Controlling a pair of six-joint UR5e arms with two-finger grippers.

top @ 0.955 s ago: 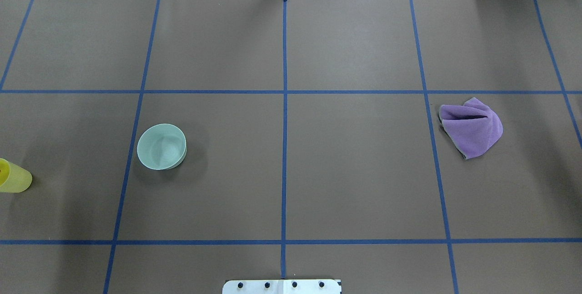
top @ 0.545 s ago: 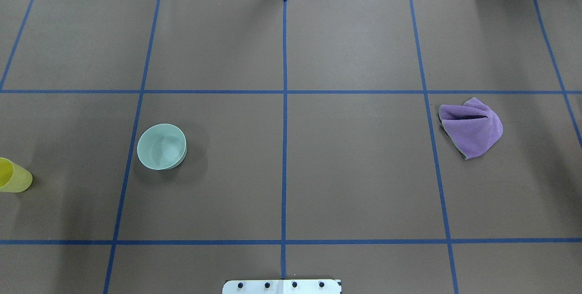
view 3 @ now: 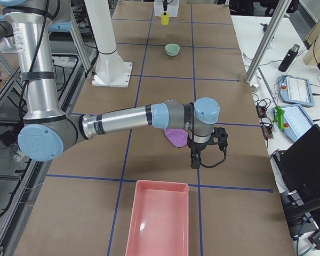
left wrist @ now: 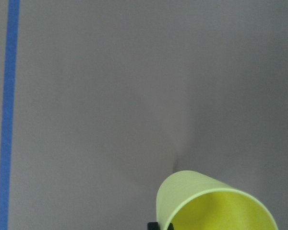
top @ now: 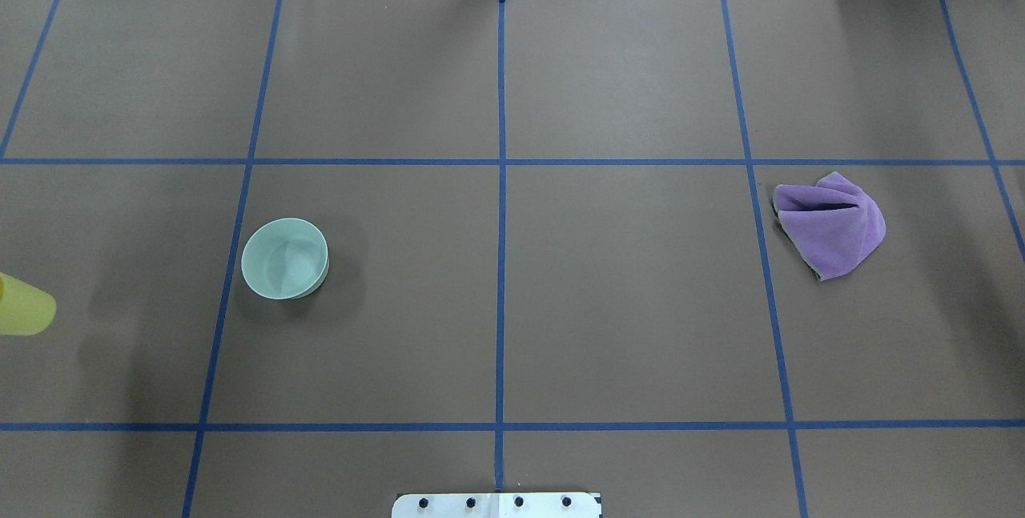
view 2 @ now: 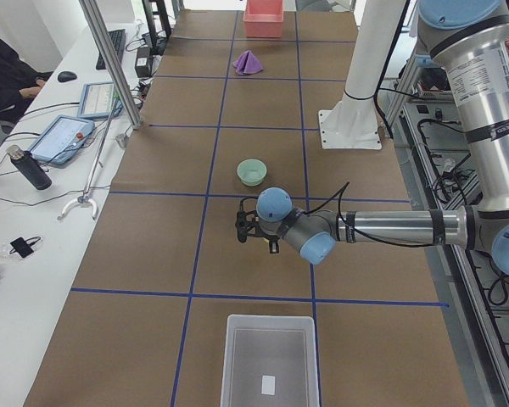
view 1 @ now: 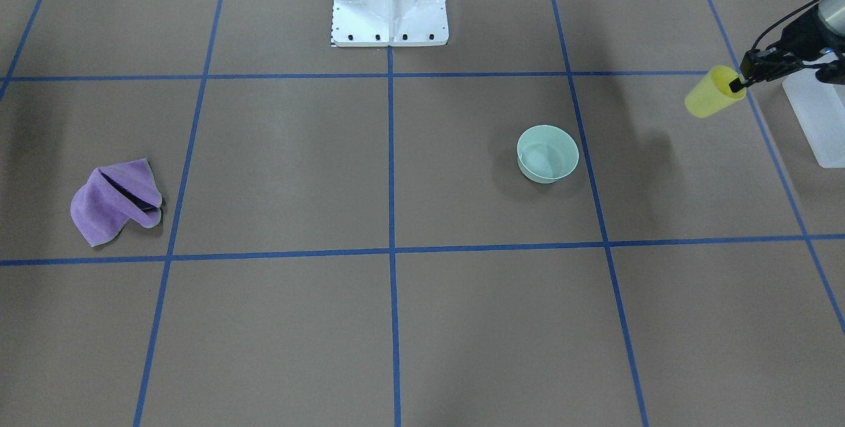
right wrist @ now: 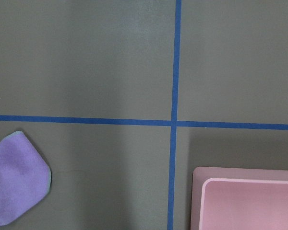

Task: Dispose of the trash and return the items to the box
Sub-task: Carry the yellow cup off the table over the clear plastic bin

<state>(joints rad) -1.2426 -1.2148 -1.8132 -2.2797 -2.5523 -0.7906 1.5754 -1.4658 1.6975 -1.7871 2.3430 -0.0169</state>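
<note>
Yellow cup [view 1: 711, 96] hangs tilted over the tabletop [view 1: 462, 321], rim pinched by the left fingers [view 1: 735, 86]; right fingers [view 3: 193, 158]: spread wide.

The left arm [view 2: 390, 227] stretches out level, left tool [view 1: 737, 83] pinching the yellow cup [view 1: 709, 94] by its rim; the right arm [view 3: 122, 118] extends low, right tool [view 3: 194, 158] pointing down.

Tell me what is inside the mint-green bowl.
Nothing lies inside the mint-green bowl: the overhead view shows its floor and inner wall bare. In the front-facing view the near wall covers a strip of the floor.
</note>
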